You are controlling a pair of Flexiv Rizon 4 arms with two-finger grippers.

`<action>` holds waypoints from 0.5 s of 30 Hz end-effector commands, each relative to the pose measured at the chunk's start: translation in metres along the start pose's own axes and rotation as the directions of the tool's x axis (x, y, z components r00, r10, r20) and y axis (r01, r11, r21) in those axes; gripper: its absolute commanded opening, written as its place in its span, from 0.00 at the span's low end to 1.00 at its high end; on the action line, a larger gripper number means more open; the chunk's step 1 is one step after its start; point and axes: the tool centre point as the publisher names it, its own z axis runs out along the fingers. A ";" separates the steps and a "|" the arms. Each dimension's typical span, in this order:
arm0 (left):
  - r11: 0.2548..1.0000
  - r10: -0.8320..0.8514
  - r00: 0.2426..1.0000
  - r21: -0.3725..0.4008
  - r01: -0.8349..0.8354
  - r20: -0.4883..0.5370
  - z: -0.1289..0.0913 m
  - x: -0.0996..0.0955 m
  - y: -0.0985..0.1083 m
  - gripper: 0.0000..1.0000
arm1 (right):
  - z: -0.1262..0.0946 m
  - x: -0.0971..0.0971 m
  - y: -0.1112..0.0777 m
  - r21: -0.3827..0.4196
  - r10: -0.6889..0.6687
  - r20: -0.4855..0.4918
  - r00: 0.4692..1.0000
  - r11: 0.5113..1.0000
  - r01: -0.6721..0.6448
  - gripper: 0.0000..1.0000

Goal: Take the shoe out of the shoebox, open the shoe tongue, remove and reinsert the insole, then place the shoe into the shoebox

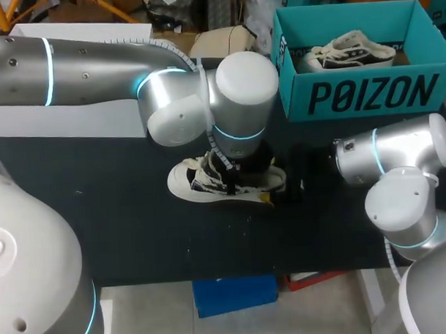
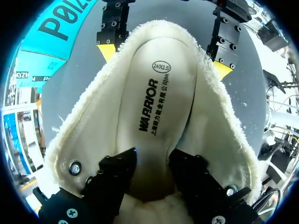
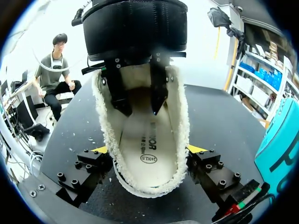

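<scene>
Shoe (image 1: 191, 184) sits mid-frame on the black tabletop (image 1: 115, 215); left gripper (image 2: 152, 157), spread apart, is inside over the insole (image 2: 154, 93), right gripper (image 3: 148, 150) clamps its heel. Teal shoebox (image 1: 367, 96) upper right.

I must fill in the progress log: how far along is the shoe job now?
Done: the shoe lies on the table, out of the shoebox, its opening spread wide. In hand: the right hand clamps it at the back from both sides; the left hand is inside, open, over the insole, which looks seated. Remaining: pulling the insole out, reinserting it, boxing the shoe.
</scene>
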 end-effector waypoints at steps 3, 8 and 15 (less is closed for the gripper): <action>1.000 0.016 1.000 0.014 -0.016 -0.004 0.028 -0.001 0.013 0.37 | -0.002 -0.001 -0.002 0.005 0.002 0.001 1.000 1.000 -0.002 0.00; 0.997 0.066 0.998 0.032 -0.065 -0.017 0.030 0.002 0.002 0.20 | -0.002 -0.001 -0.002 0.005 0.002 0.001 1.000 1.000 -0.002 0.00; 0.989 0.140 0.988 0.067 -0.135 -0.065 0.031 0.012 -0.012 0.00 | -0.002 -0.001 -0.002 0.005 0.002 0.001 1.000 1.000 -0.002 0.00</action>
